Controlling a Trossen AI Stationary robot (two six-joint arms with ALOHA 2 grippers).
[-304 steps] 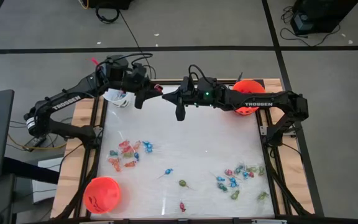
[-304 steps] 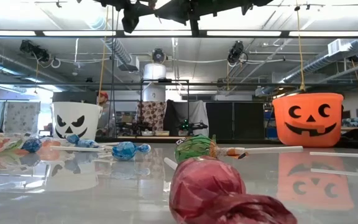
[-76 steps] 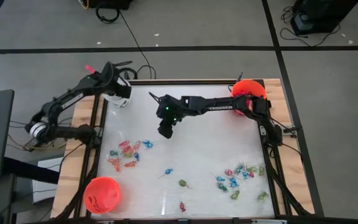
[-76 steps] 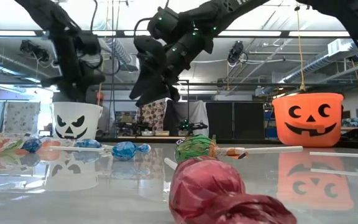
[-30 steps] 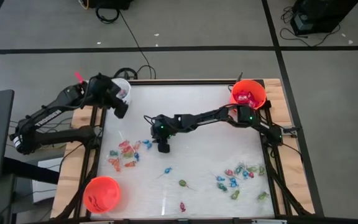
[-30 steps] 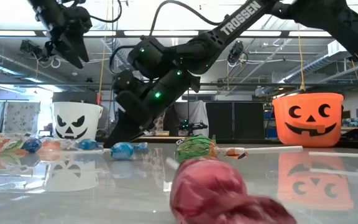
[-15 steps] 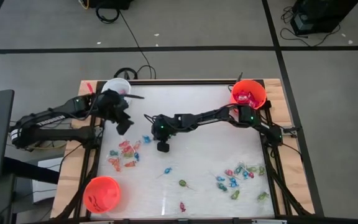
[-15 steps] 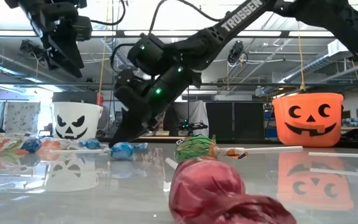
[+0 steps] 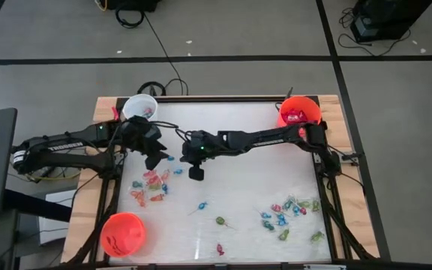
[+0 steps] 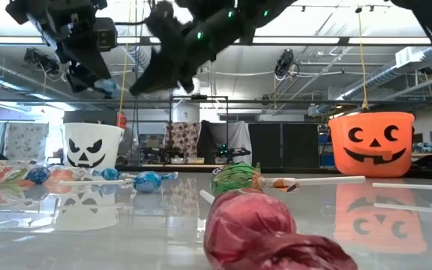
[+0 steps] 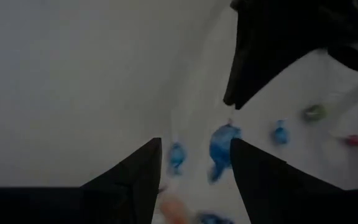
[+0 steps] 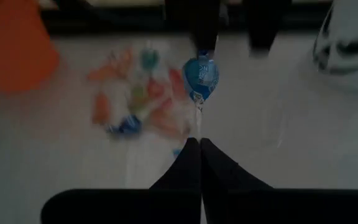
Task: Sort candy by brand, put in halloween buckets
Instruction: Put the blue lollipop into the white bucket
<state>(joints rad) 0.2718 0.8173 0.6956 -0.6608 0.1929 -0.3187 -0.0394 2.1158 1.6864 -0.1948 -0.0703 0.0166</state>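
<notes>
Three buckets ring the tabletop (image 9: 238,150): one white bucket (image 9: 139,108) at a far corner, one orange bucket (image 9: 299,113) at the other far corner holding red candy, one orange bucket (image 9: 122,234) at a near corner. Two candy clusters lie loose: one (image 9: 150,187) on the left, one (image 9: 291,217) on the right. Right hand (image 12: 200,144) is clenched on the stick of a blue lollipop (image 12: 201,78), raised above the tabletop. Left hand (image 9: 156,159) hangs just beside it, fingers (image 11: 135,174) apart, apparently empty

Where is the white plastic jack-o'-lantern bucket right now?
High view: the white plastic jack-o'-lantern bucket stands at the table's far left corner, just behind the left gripper.
</notes>
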